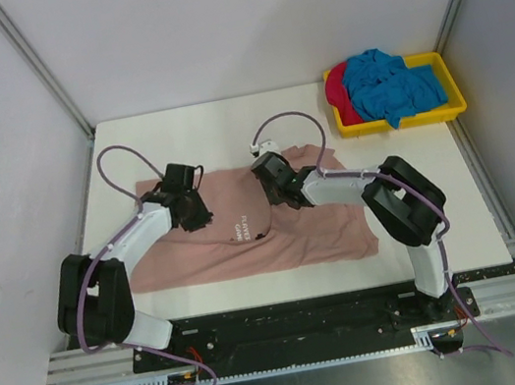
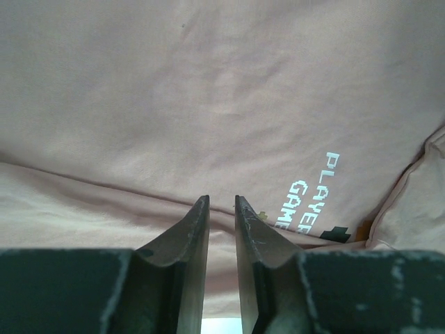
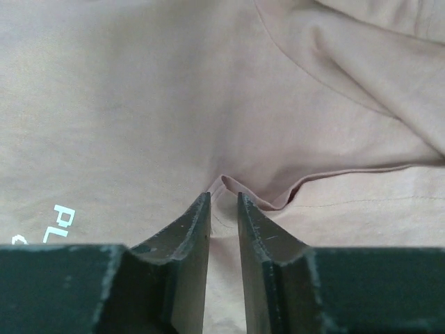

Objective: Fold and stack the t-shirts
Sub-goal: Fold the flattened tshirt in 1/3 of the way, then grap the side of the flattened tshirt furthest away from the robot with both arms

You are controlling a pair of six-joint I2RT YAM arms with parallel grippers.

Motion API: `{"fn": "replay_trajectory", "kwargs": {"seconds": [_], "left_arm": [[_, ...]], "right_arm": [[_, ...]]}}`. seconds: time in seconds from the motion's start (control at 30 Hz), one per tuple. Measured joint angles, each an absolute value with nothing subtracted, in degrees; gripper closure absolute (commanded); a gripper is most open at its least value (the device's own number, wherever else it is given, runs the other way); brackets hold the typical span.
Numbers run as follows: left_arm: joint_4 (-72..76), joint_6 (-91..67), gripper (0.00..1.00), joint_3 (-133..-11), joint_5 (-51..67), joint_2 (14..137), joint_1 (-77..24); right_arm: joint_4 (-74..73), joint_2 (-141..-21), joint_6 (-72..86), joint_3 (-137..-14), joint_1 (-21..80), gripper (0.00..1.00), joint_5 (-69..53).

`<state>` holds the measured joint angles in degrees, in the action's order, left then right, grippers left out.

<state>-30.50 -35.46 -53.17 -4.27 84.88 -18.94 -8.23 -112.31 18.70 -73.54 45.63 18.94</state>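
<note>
Top external: logging pink t-shirt (image 1: 276, 239) lying spread, long axis running left to right, right under both pincers. Noting right gripper (image 3: 222, 196) opening at a puckered cloth edge; left gripper (image 2: 219, 202) nearly closed at a fold ridge, grasp not showing. Judging fold going crosswise.

The dusty pink t-shirt (image 1: 285, 237) lies spread wide across the middle of the worktop (image 1: 178, 137), rumpled, its small white chest print facing up and a long crease running across it. The bright blue t-shirt (image 1: 397, 88) lies crumpled on top of the red t-shirt (image 1: 340, 93) in the yellow tray (image 1: 456, 103) at the far right corner
</note>
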Motion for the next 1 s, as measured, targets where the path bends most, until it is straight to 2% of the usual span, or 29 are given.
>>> {"fn": "replay_trajectory", "kwargs": {"seconds": [0.1,0.17,0.37,0.6,1.0], "left_arm": [[-30.5,-35.4,0.69,-53.2,-4.2,84.8,-17.8],[-30.7,-35.3,0.65,-53.9,-4.0,84.9,-16.1],[-30.8,-34.4,0.60,-64.6,-4.5,90.2,-9.6],[-29.5,-33.8,0.60,-79.6,-7.9,103.3,-4.4],[-30.1,-30.8,0.60,-88.1,-15.8,116.8,3.6]], "right_arm": [[-8.3,-112.4,17.6,-74.5,45.1,0.56,18.8],[-8.4,-112.4,17.2,-75.6,44.4,0.53,18.3],[-9.5,-111.3,18.4,-79.4,37.8,0.53,15.9],[-10.3,-111.3,20.9,-84.0,29.4,0.54,14.7],[-12.9,-111.3,22.4,-84.2,26.1,0.56,10.7]]}}
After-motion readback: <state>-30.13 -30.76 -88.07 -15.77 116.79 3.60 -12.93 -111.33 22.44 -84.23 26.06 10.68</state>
